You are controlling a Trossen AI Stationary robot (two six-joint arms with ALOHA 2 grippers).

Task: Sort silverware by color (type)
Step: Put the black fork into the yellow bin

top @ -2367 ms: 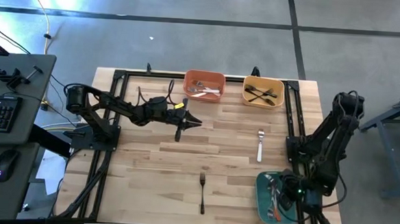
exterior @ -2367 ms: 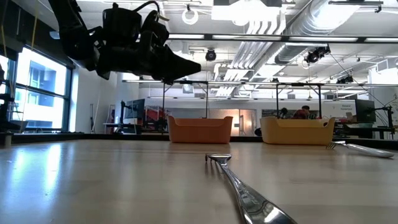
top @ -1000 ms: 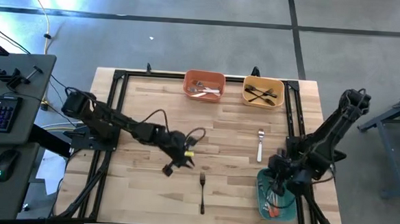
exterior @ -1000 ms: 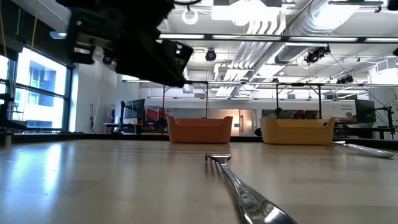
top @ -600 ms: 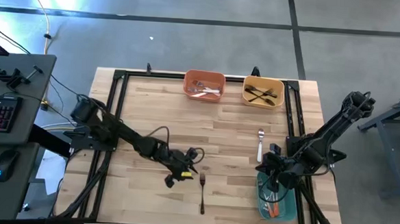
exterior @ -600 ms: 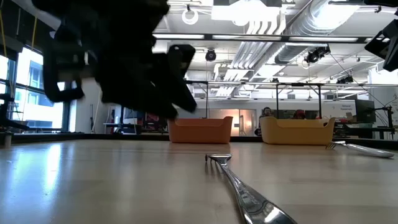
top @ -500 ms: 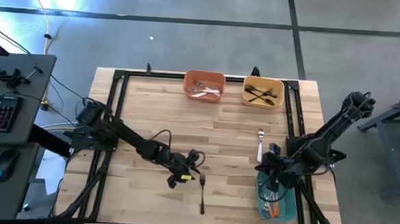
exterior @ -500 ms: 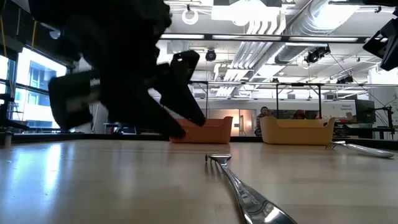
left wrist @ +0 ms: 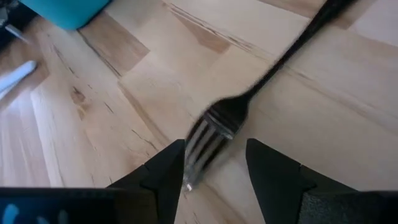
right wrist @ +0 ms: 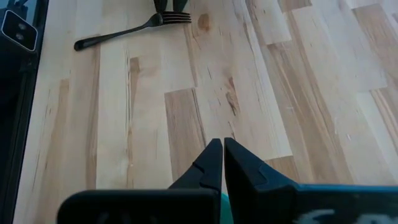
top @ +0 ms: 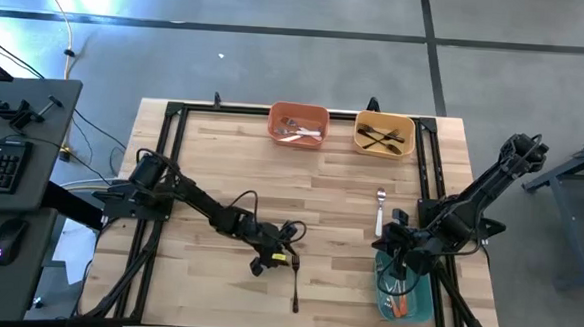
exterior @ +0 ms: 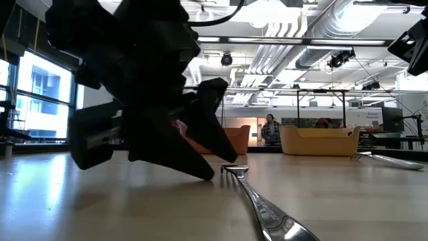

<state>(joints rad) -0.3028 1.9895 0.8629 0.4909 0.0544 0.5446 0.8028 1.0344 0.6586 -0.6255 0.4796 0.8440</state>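
Left gripper (left wrist: 214, 177) low over the wooden table (top: 222, 170), jaws apart, one dark finger (left wrist: 165, 174) on each side of the silver tines of the black-handled metal fork (left wrist: 249, 99). Fork lies flat on the wood near the front edge, head between the fingertips, handle running away from the gripper; whether the fingers touch it cannot be told. Same fork seen from above (top: 295, 284), just beside the left gripper (top: 272, 258)

Right gripper (right wrist: 222, 163) above the teal rectangular plastic bin (top: 420, 305) at the front right corner, fingers pressed together, nothing seen between them. Red-orange-handled pieces in that bin, too small to count

Mid-table right: white-handled fork (top: 379, 211) lying loose, well apart from both grippers

Far edge: orange bin (top: 298, 124) holding white-handled forks; just beside it, yellow bin (top: 385, 134) holding black-handled forks
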